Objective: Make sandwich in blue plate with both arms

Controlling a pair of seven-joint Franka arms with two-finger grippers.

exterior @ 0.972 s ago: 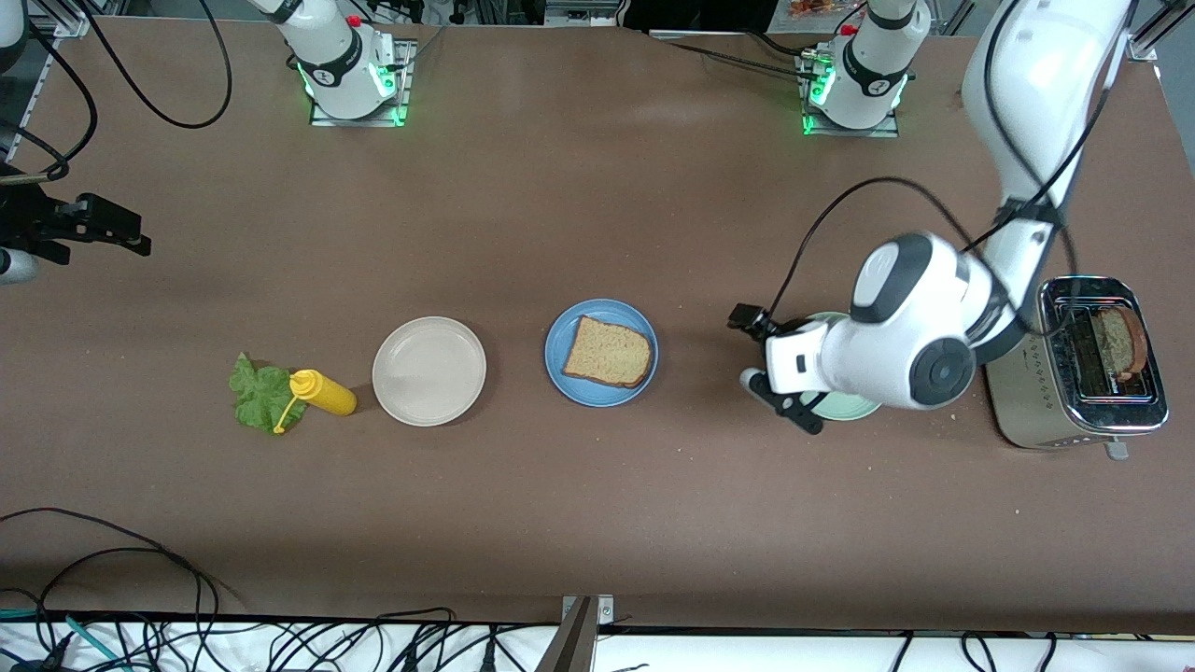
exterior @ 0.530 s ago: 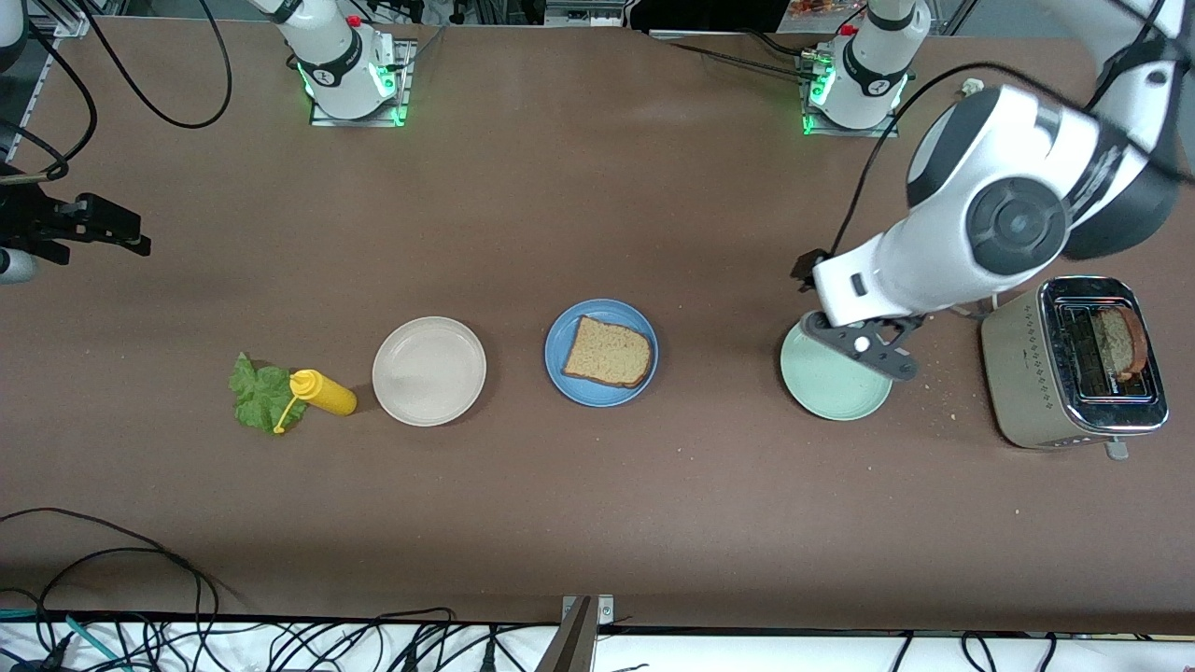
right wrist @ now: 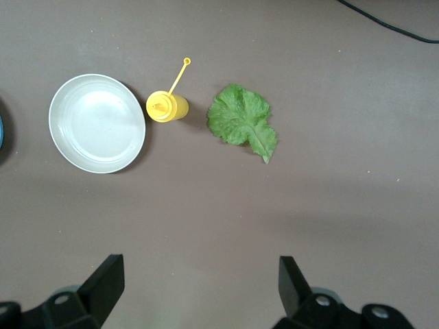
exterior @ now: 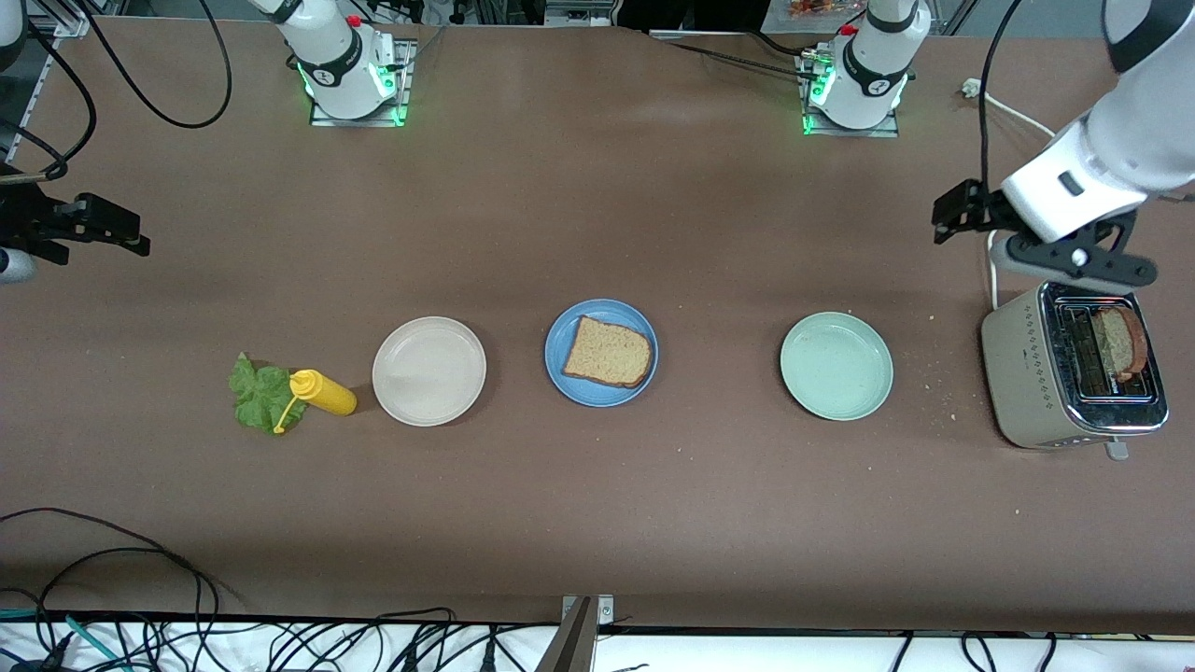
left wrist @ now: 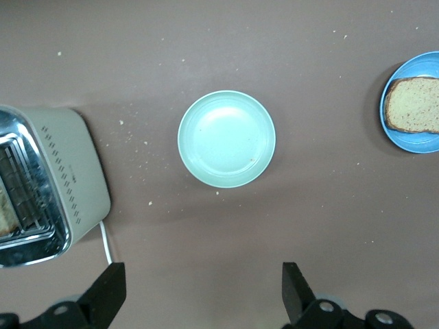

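A brown table (exterior: 597, 523) carries everything, and the blue plate (exterior: 560, 373) at its middle serves as the landmark. One bread slice (exterior: 607, 353) already lies on that plate, so the base of the sandwich is in place; by these pictures that is the only layer down. The lettuce leaf (exterior: 257, 397) lies on the bare table well apart from the blue plate, toward the right arm's end, with a yellow squeeze bottle (exterior: 322, 392) standing touching or just beside it and a cream-white plate (exterior: 429, 371) between the bottle and the blue plate. Toward the left arm's end of the blue plate sit a pale green plate (exterior: 836, 366), bare, and then a toaster (exterior: 1027, 373), which holds a second bread slice (exterior: 1118, 341) upright in its slot. The left gripper (exterior: 1074, 266) hangs over the table by the toaster's edge farther from the front camera, its jaws spread wide and holding nothing. The right gripper (exterior: 93, 229) waits at the table's edge, well apart from the blue plate, high above the leaf and bottle, fingers also wide and empty. Left to do, I judge: lettuce onto the bread, then the toaster's slice on top.
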